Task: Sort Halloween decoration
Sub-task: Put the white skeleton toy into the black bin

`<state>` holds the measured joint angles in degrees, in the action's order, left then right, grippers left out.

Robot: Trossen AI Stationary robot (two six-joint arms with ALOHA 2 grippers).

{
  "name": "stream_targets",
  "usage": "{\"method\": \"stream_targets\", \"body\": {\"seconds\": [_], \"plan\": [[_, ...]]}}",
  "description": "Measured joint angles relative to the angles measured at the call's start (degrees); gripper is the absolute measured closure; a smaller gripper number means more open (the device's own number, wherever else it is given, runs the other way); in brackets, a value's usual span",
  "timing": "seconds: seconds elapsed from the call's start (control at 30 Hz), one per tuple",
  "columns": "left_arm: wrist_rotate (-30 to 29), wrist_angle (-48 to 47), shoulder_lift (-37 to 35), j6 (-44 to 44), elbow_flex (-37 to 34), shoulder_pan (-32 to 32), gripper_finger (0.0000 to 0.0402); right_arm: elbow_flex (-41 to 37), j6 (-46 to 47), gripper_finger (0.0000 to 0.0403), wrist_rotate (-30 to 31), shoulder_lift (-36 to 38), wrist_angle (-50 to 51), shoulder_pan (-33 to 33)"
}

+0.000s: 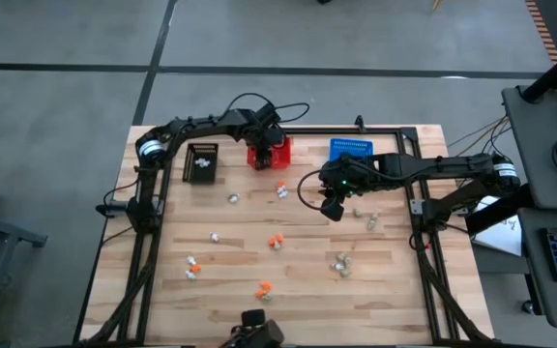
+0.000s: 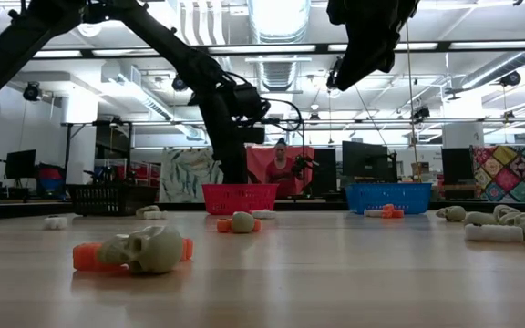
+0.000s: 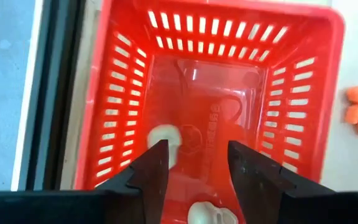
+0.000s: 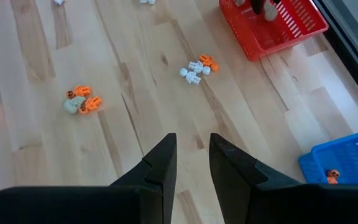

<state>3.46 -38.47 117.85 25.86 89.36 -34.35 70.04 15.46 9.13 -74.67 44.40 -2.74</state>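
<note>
Left gripper (image 3: 192,163) is hovering over the red basket (image 1: 270,153) at the far edge of the table (image 1: 298,290), fingers (image 3: 153,168) parted and gripping nothing; two pale trinkets (image 3: 165,138) are lying on the basket floor beneath it (one showing right between the fingertips). Right gripper (image 4: 192,155) is hanging above bare wood near the table's middle, just in front of the blue basket (image 1: 350,149), jaws standing slightly apart with nothing between them. Black basket (image 1: 201,160) is sitting to the left of the red one, holding a few pale pieces. Halloween decoration (image 1: 275,241) is lying scattered across the tabletop in small clumps: orange and white bits near the centre, beige-grey ones (image 1: 341,262) toward the right side, more orange (image 1: 263,287) toward the near edge. In the low view a skull-shaped piece (image 2: 149,249) is resting against an orange one. An orange piece (image 4: 332,175) is showing in the blue basket.
</note>
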Motion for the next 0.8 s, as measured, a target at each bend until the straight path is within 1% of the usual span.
{"method": "stream_targets", "body": {"seconds": [0.23,0.4,0.47,0.63,0.7,0.8], "plan": [[0.1,-1.9,-3.8,-1.7,0.0,0.0,0.0270,0.0,0.4,0.0319,0.0,0.0,-0.1,0.0],[1.3,-3.1,-8.0,-6.3,-0.1,0.1,0.0281,-0.4,2.3,0.0319,0.0,0.0,-0.2,0.1],[4.2,-3.0,-10.0,-8.1,-0.7,0.2,0.0284,-0.9,3.3,0.0319,0.0,0.0,-0.3,0.1],[13.9,-2.1,-14.4,-11.5,-3.3,0.6,0.0286,-3.0,6.1,0.0319,0.0,0.0,-0.6,0.1],[15.5,-1.1,-16.1,-12.8,-5.1,1.3,0.0286,-3.7,7.6,0.0319,0.0,0.0,-0.7,0.1],[15.5,3.3,-20.0,-14.8,-9.8,3.0,0.0286,-4.5,9.1,0.0319,0.0,0.0,-2.0,0.1]]}}
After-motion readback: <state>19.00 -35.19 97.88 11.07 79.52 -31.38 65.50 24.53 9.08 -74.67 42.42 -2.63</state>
